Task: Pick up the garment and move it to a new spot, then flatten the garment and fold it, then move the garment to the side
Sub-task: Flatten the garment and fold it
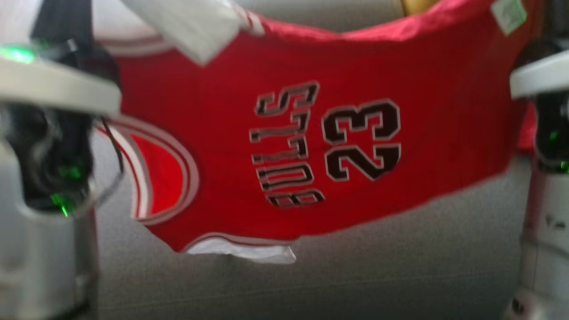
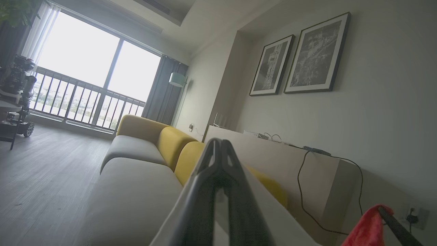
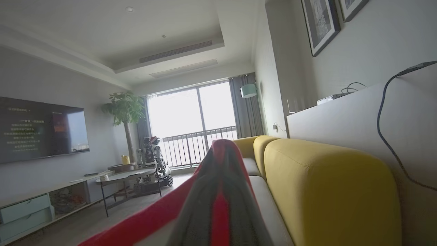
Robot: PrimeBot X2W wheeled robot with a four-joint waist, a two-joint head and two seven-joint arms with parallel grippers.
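The garment (image 1: 231, 133) is a red sleeveless jersey with dark "BULLS 23" lettering and white trim. In the head view it hangs stretched sideways between my two arms, above the grey sofa seat (image 1: 355, 275). My left gripper (image 2: 218, 142) is shut, with pale cloth of the garment (image 2: 273, 218) lying along its fingers. My right gripper (image 3: 222, 145) is shut on the garment's red cloth (image 3: 153, 218), which wraps its fingertips. In the head view both grippers' fingertips are out of frame; the left wrist (image 1: 49, 142) and the right wrist (image 1: 551, 129) flank the garment.
The sofa has yellow back cushions (image 3: 327, 184) against a low pale ledge (image 2: 293, 160) carrying cables. Wood floor (image 2: 44, 177), a round coffee table (image 3: 126, 176), a TV unit (image 3: 30, 208) and another robot (image 3: 153, 160) stand toward the balcony window.
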